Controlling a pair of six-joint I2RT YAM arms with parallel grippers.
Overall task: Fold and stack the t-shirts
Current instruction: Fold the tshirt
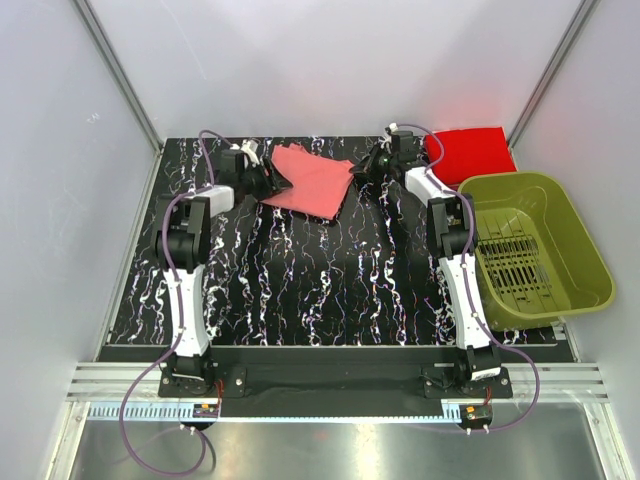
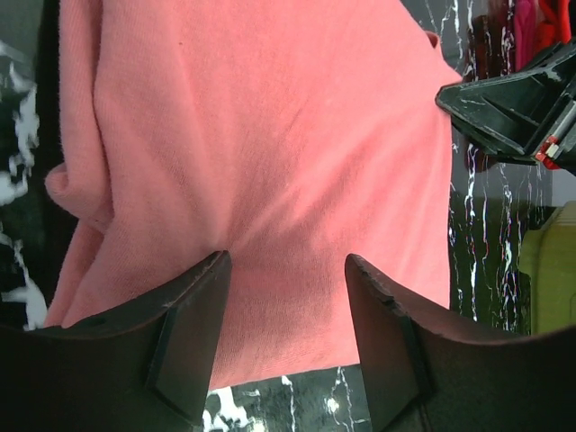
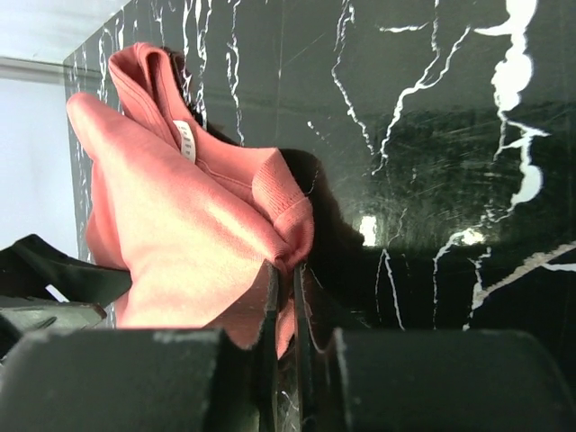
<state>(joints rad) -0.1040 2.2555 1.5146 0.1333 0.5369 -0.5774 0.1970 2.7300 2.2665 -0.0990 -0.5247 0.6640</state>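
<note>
Salmon-pink t-shirt (image 1: 312, 180) lay rumpled at the worktop's (image 1: 330, 290) far side, red t-shirt (image 1: 470, 152) folded off to the right. My right pincer (image 3: 285, 281) was clamped on the pink edge; my left pincer (image 2: 288, 261) stood apart over the cloth. Fold nearly done, I judged: left needed a grip next

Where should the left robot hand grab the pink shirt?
Its left edge, coming in from the left. The pink shirt lies folded up on the table, the open left gripper hangs right by that edge, and the right gripper pinches the opposite side.
</note>
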